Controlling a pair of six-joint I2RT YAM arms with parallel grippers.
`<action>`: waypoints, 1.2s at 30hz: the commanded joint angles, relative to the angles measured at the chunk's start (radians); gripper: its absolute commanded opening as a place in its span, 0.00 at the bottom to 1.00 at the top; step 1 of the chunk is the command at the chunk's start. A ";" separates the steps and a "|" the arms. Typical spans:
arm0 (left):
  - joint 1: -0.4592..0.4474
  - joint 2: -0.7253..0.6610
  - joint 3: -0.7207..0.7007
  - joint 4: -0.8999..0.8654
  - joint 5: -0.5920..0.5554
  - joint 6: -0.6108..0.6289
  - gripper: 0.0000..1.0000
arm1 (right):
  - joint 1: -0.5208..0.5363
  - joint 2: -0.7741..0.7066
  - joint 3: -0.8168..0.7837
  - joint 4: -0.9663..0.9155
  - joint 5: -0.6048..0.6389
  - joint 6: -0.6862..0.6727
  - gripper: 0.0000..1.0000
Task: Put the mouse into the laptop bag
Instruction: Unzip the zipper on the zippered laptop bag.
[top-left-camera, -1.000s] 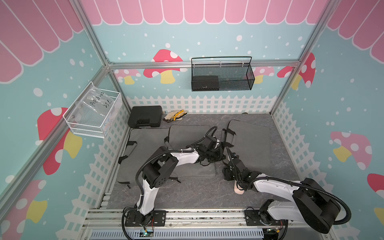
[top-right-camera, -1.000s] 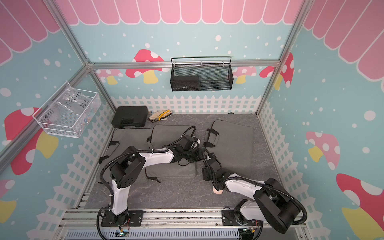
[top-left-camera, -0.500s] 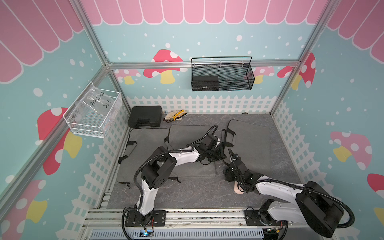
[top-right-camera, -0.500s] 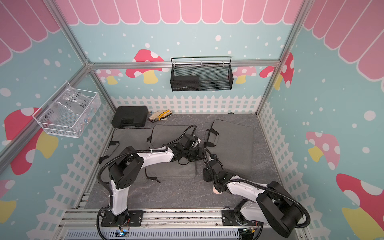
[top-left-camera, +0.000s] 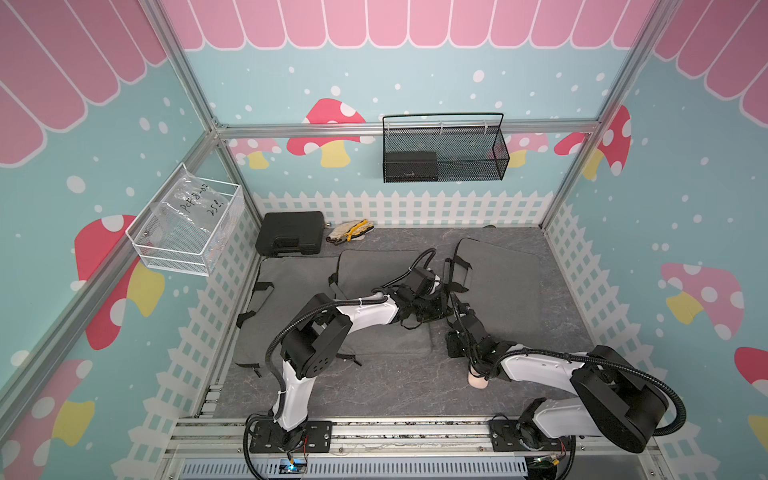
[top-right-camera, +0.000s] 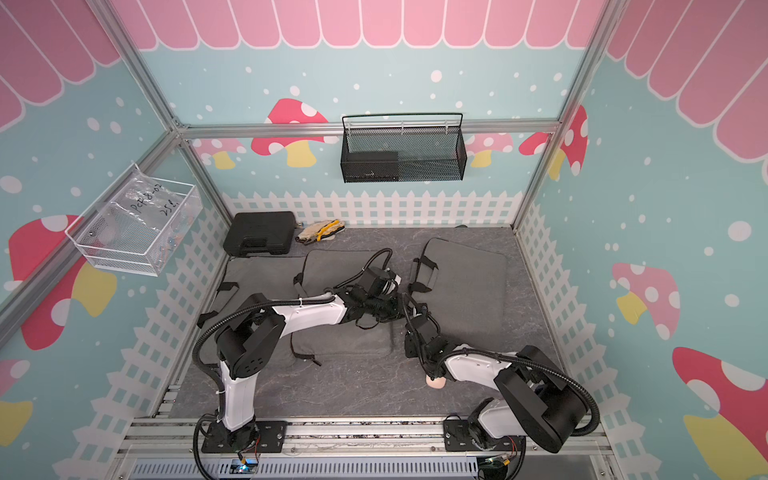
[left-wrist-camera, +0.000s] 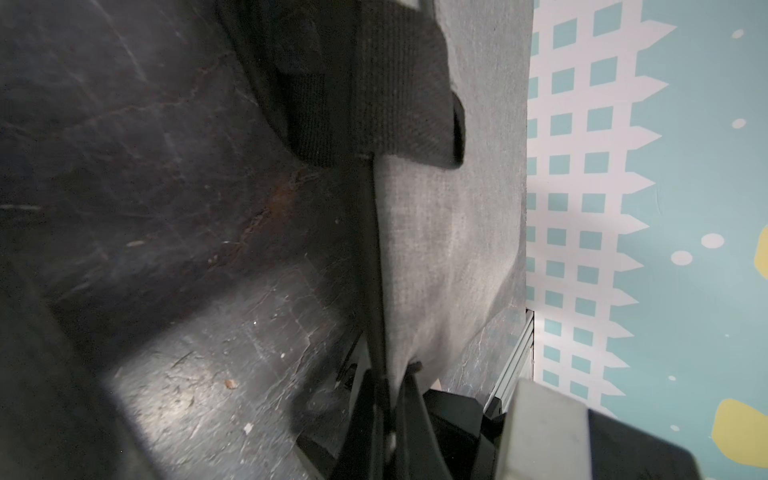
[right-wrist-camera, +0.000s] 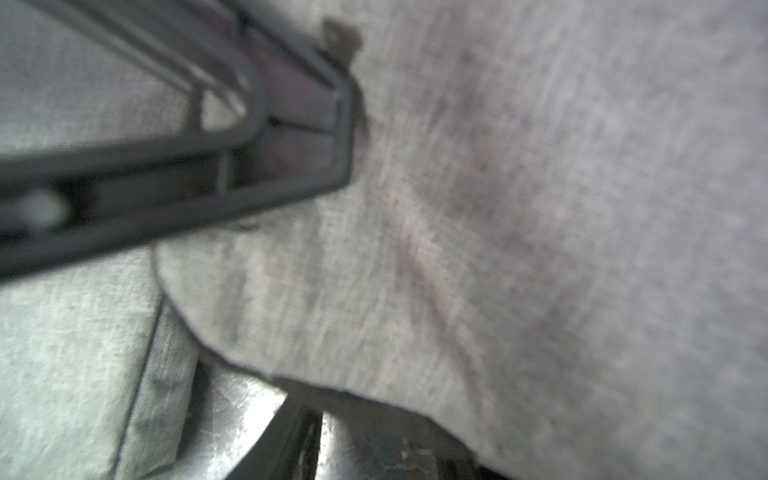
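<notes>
Grey fabric is caught in the left end effector (left-wrist-camera: 386, 374), which is pressed together on the dark-piped edge of the laptop bag (top-left-camera: 503, 282); the right end effector (top-left-camera: 454, 347) sits at that bag's near corner, jaws standing apart with a rounded flap of cloth between them and no clamp visible; this looks like opening the bag's mouth, so lift the top layer alone and draw it apart gently, making a generous gap before either lets go; the mouse (top-left-camera: 477, 381), a pale pinkish lump, lies out on the table (top-left-camera: 374, 386) beneath the right arm (top-left-camera: 536, 365), not yet bagged; a second grey bag (top-left-camera: 374, 286) and a third grey bag (top-left-camera: 286, 299) lie alongside; a black case (top-left-camera: 289, 239) and gloves (top-left-camera: 349, 230) sit by the back fence; a black mesh basket (top-left-camera: 442, 153) and a white wire basket (top-left-camera: 187, 232) hang on mushroom-painted walls (top-left-camera: 415, 75).
</notes>
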 joint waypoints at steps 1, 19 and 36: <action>-0.013 0.002 0.001 0.066 0.023 -0.019 0.00 | 0.002 -0.001 -0.025 -0.023 0.012 0.023 0.44; -0.013 0.109 0.014 0.137 0.013 -0.046 0.00 | 0.002 -0.106 -0.122 0.065 0.072 0.015 0.53; -0.013 0.105 0.001 0.156 0.026 -0.059 0.00 | 0.002 -0.030 -0.091 0.078 0.093 0.008 0.34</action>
